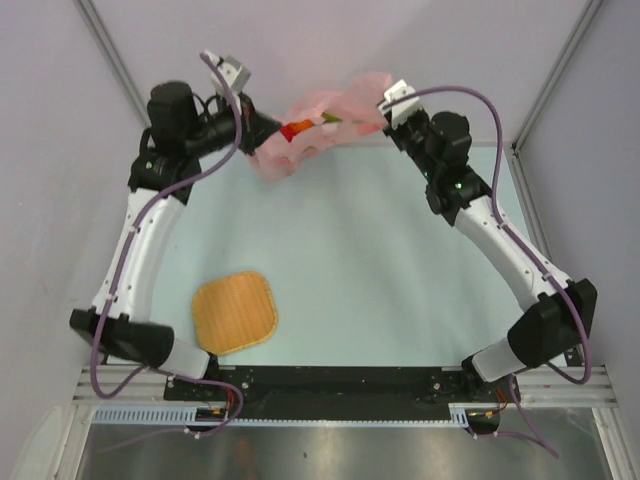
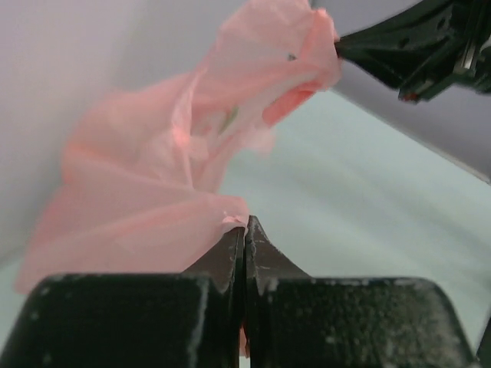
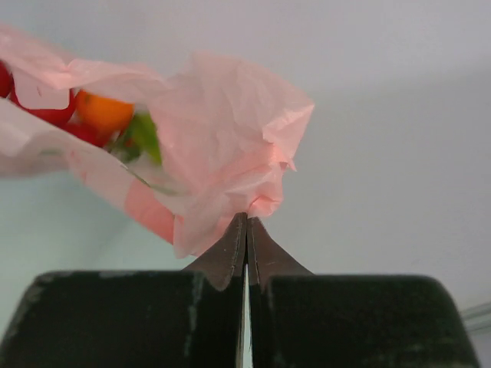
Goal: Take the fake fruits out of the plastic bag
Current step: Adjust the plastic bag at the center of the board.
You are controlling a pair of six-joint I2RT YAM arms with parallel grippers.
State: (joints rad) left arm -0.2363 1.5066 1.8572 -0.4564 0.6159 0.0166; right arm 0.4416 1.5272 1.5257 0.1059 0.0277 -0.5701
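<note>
The pink plastic bag [image 1: 320,130] hangs in the air at the far side of the table, stretched between both grippers. My left gripper [image 1: 268,128] is shut on the bag's left edge [image 2: 153,207]. My right gripper [image 1: 378,122] is shut on the bag's right edge [image 3: 230,161]; it also shows in the left wrist view [image 2: 341,47]. Fake fruits show through the bag: a red one [image 1: 297,129] and a green one [image 1: 330,119] in the top view, and red [image 3: 50,113], orange [image 3: 103,111] and green [image 3: 146,134] ones in the right wrist view. The others are hidden.
A flat woven orange-tan mat [image 1: 234,311] lies on the pale table [image 1: 380,270] at the near left. Grey walls and metal frame posts stand behind and beside the arms.
</note>
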